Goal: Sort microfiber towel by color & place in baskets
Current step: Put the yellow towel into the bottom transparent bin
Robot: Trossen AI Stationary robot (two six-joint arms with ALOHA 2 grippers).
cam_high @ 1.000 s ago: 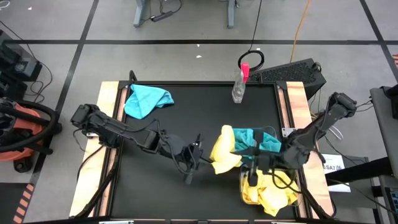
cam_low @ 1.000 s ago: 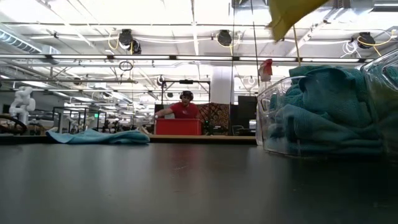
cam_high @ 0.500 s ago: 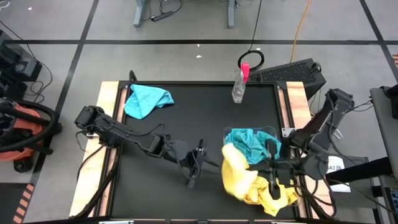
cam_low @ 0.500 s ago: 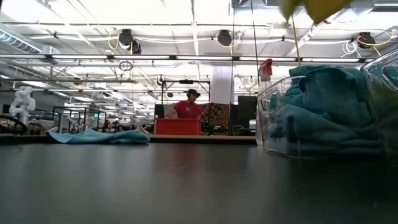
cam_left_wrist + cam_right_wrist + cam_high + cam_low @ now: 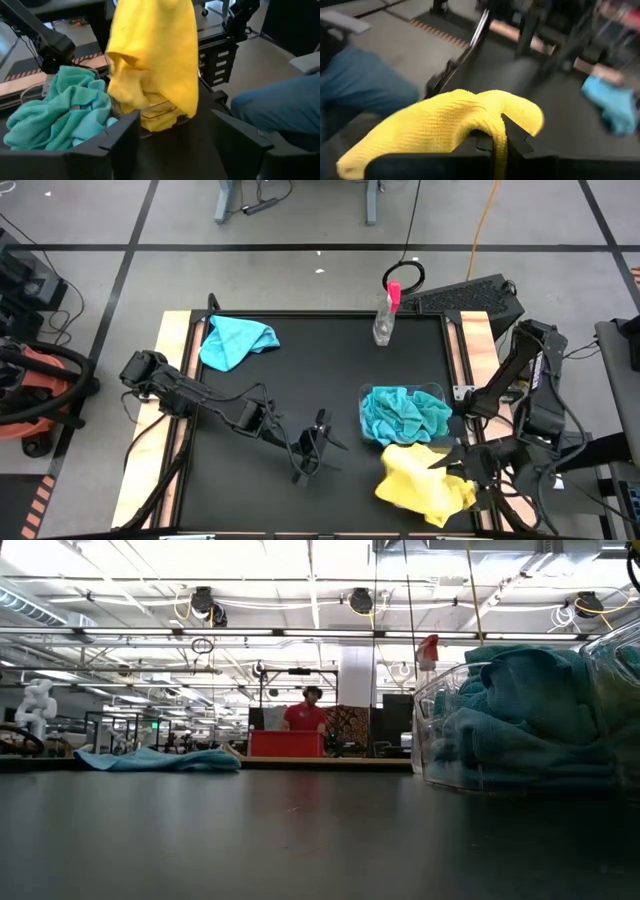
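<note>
The black table (image 5: 300, 370) is nearly sorted. My right gripper (image 5: 495, 142) has carried the yellow towel (image 5: 420, 480) from beside the teal-filled basket (image 5: 372, 392) to over the near right basket (image 5: 155, 116), whose walls are mostly buried under yellow cloth. My fingers stay clamped on a fold of it, so I judge the release comes next. My left gripper (image 5: 318, 448) waits mid-table with its fingers apart, holding nothing. One loose blue towel (image 5: 232, 340) lies at the far left, well apart from both baskets; it looks like the last piece. The spray bottle (image 5: 385, 315) stands at the far edge
</note>
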